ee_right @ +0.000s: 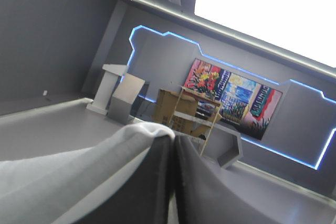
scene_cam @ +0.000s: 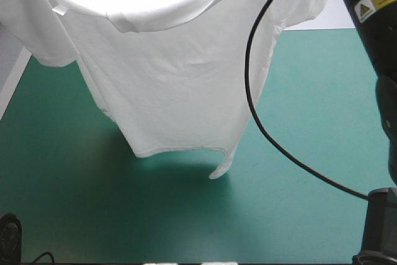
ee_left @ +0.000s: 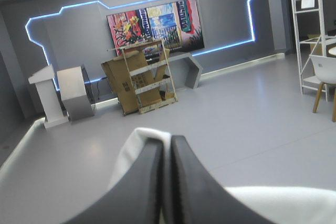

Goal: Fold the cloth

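The white T-shirt (scene_cam: pixel 180 85) hangs in the air over the teal-green table (scene_cam: pixel 310 122), stretched between both raised arms, its hem dangling just above the cover. In the left wrist view my left gripper (ee_left: pixel 167 142) is shut on the T-shirt (ee_left: pixel 131 156), white cloth bulging beside and under the black fingers. My right gripper (ee_right: pixel 173 139) is likewise shut on the T-shirt (ee_right: pixel 79 166), cloth draped over one finger. In the high view both grippers are cut off by the top edge of the picture.
The T-shirt's shadow falls on the table below its hem. The right arm's dark body (scene_cam: pixel 381 41) stands along the table's right side. Bare teal-green cover lies in front of and to the right of the hanging cloth.
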